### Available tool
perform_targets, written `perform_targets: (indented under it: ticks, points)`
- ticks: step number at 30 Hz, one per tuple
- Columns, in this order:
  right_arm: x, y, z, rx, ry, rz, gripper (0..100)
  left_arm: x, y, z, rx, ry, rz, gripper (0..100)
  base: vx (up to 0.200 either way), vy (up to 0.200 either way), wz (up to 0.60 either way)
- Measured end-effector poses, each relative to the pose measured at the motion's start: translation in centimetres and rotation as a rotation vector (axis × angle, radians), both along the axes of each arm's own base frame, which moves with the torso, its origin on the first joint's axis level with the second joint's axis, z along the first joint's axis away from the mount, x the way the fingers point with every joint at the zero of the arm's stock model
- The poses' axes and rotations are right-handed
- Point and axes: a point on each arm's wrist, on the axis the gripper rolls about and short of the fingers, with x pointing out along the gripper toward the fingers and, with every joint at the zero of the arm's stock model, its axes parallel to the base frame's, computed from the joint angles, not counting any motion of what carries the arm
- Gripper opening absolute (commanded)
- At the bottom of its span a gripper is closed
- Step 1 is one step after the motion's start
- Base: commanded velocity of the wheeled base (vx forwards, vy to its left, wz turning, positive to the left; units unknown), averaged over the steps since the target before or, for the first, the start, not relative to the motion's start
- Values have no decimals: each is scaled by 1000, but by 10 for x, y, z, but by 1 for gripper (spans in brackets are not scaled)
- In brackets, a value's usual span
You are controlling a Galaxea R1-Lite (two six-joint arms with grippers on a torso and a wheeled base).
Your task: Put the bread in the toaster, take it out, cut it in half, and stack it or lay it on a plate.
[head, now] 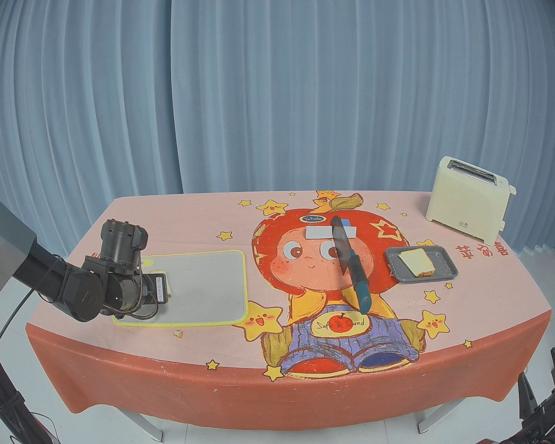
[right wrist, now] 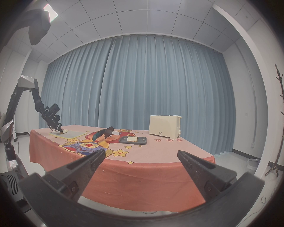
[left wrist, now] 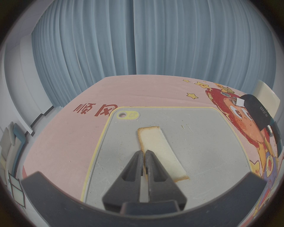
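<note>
pale bread half (left wrist: 161, 147) in left gripper (left wrist: 145, 152)

Knife (head: 350, 263) lies mid-table btwn cutting board (head: 202, 283) & tray (head: 446, 263) w/ bread (head: 417, 261).

Blue pleated curtain (head: 289, 92) behind table (head: 191, 222) w/ pink cartoon cloth; white tiled ceiling (right wrist: 142, 17), ceiling light (right wrist: 50, 12), pale floor (right wrist: 233, 158).

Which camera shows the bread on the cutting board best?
Left wrist view: the bread lies close, nearly whole. In the head view the left gripper mostly hides it; the right wrist view is too distant.
</note>
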Motion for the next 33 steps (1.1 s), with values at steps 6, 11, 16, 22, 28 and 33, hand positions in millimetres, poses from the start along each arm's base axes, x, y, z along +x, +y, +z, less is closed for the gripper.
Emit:
perform_targets:
  ticks: [6, 11, 16, 22, 28, 33]
  points:
    - [0, 0, 0, 0, 0, 0, 100, -4, 0, 2, 0, 0, -2, 0, 0, 0, 0]
    - [0, 0, 0, 0, 0, 0, 100, -18, -1, 19, -12, -44, -17, 0, 0, 0, 0]
    - [0, 0, 0, 0, 0, 0, 100, -41, -2, 43, -31, -115, -39, 0, 0, 0, 0]
    - [0, 0, 0, 0, 0, 0, 100, -76, 0, 53, -50, -145, -74, 0, 0, 0, 0]
    - [0, 0, 0, 0, 0, 0, 100, -100, 0, 66, -110, -197, -114, 0, 0, 0, 0]
    - [0, 0, 0, 0, 0, 0, 100, -118, 5, 75, -157, -235, -151, 0, 0, 0, 0]
